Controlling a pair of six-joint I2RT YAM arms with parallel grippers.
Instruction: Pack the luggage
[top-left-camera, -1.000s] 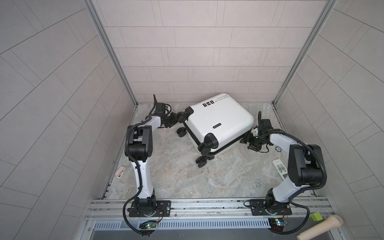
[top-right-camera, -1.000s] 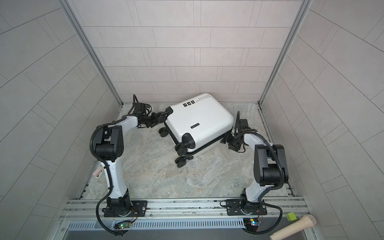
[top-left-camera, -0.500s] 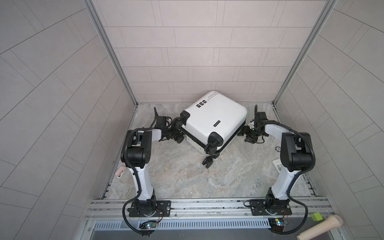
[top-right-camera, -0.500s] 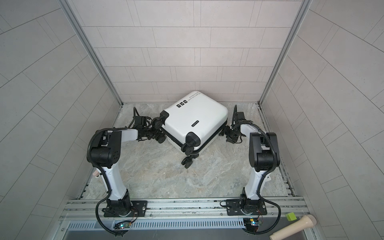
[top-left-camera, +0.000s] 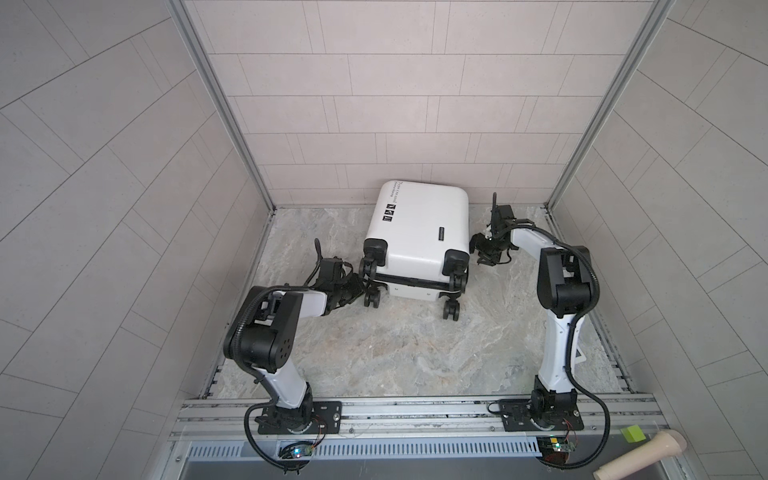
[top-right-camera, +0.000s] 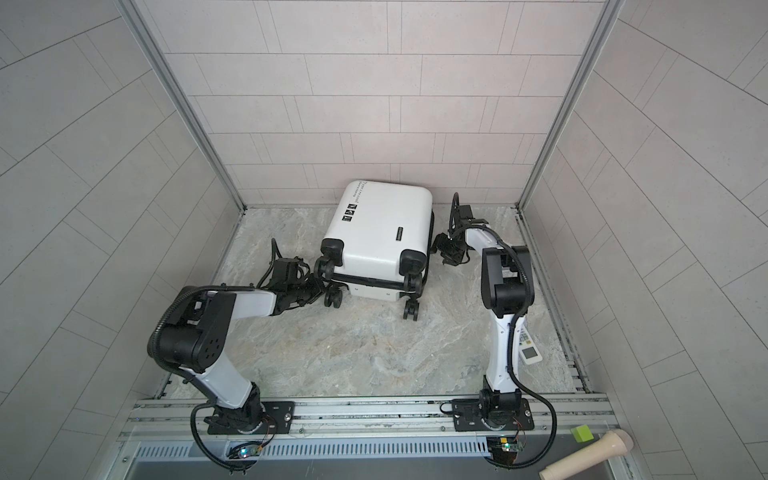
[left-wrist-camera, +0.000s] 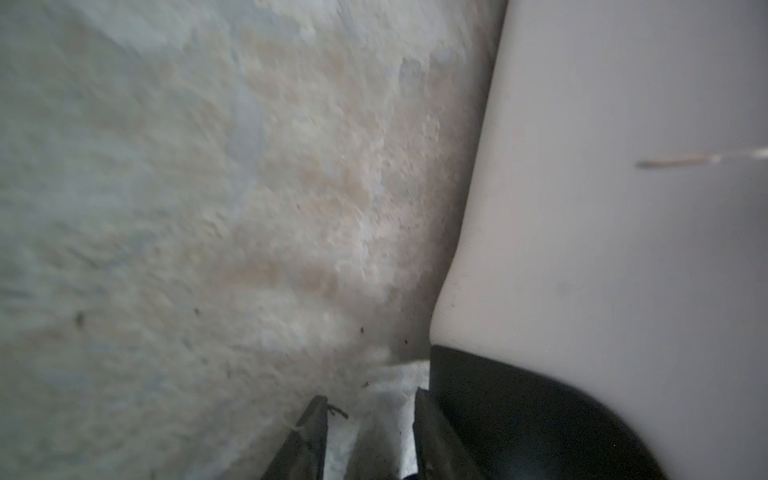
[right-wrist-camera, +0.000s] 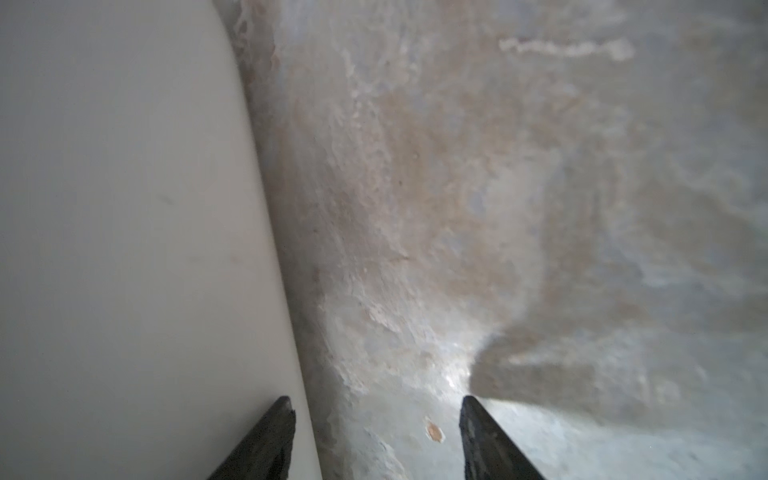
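Note:
The luggage (top-left-camera: 419, 232) (top-right-camera: 382, 232) is a white hard-shell suitcase, closed and lying flat near the back wall with its black wheels toward the front. My left gripper (top-left-camera: 360, 286) (top-right-camera: 322, 287) sits low at its front-left wheel. In the left wrist view it (left-wrist-camera: 370, 409) is open, with bare floor between the fingers and one finger against the black wheel housing of the luggage (left-wrist-camera: 623, 208). My right gripper (top-left-camera: 478, 246) (top-right-camera: 440, 246) is at the suitcase's right side. In the right wrist view it (right-wrist-camera: 376, 405) is open, one finger beside the white shell (right-wrist-camera: 124, 208).
A white remote control (top-right-camera: 528, 348) lies on the marble floor behind the right arm. Tiled walls close in the back and both sides. A metal rail (top-left-camera: 415, 411) runs along the front. A wooden handle (top-left-camera: 631, 457) and a green block (top-left-camera: 631, 434) lie outside at front right.
The suitcase has turned from a diagonal lie so its wheels face the front. The left gripper came forward with the wheel end and narrowed a little. The right gripper stayed at the right side.

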